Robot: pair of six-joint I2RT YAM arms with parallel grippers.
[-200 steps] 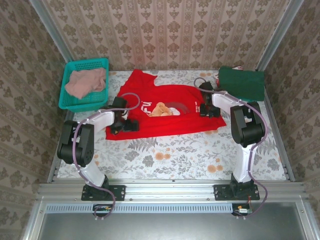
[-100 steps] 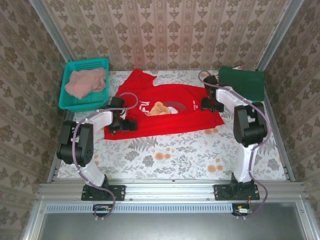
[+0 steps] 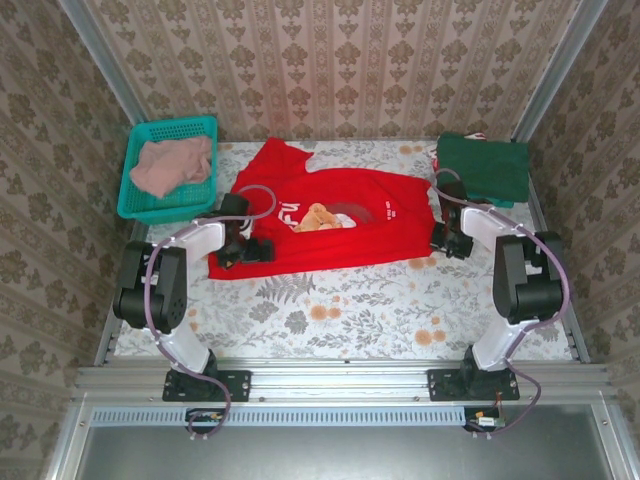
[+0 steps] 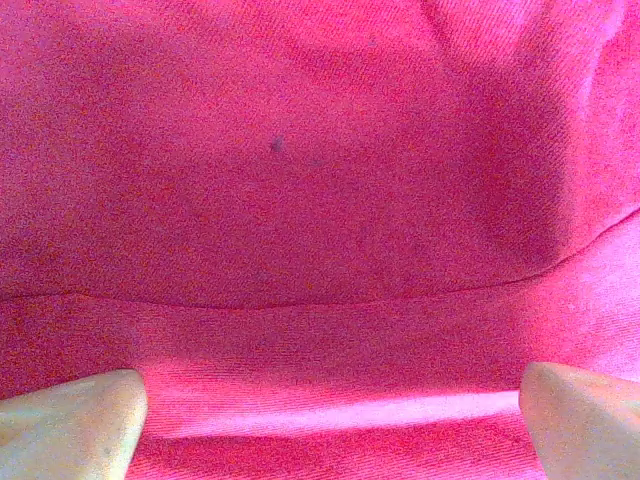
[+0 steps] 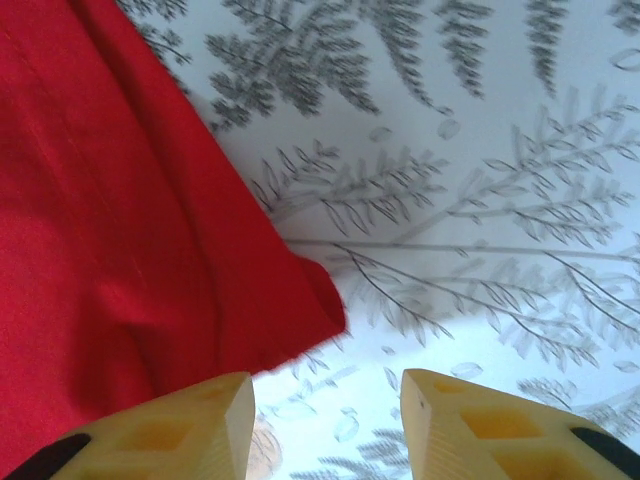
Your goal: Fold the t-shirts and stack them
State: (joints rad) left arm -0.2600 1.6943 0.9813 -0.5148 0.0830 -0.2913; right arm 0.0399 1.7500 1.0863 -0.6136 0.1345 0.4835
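A bright red t-shirt [image 3: 340, 225] with a bear print lies partly folded across the middle of the table. My left gripper [image 3: 248, 250] rests on its left lower part. In the left wrist view the left gripper [image 4: 330, 430] stands open, fingertips [image 4: 70, 425] wide apart with red cloth [image 4: 320, 200] lying flat under them. My right gripper [image 3: 447, 240] hovers at the shirt's right lower corner. It is partly open [image 5: 328, 410] over bare tablecloth, the red corner [image 5: 300, 300] just ahead of its left finger. A dark green folded t-shirt [image 3: 485, 165] sits at the back right. A dusty pink t-shirt [image 3: 172, 165] lies crumpled in the basket.
The teal mesh basket [image 3: 135, 200] stands at the back left. The floral tablecloth [image 3: 350, 305] is bare in front of the red shirt. Metal frame rails [image 3: 560, 260] and wallpapered walls bound the table.
My right gripper has left the shirt's right upper part and moved near and right to its lower right corner, narrowing its jaws. The left gripper has stayed put.
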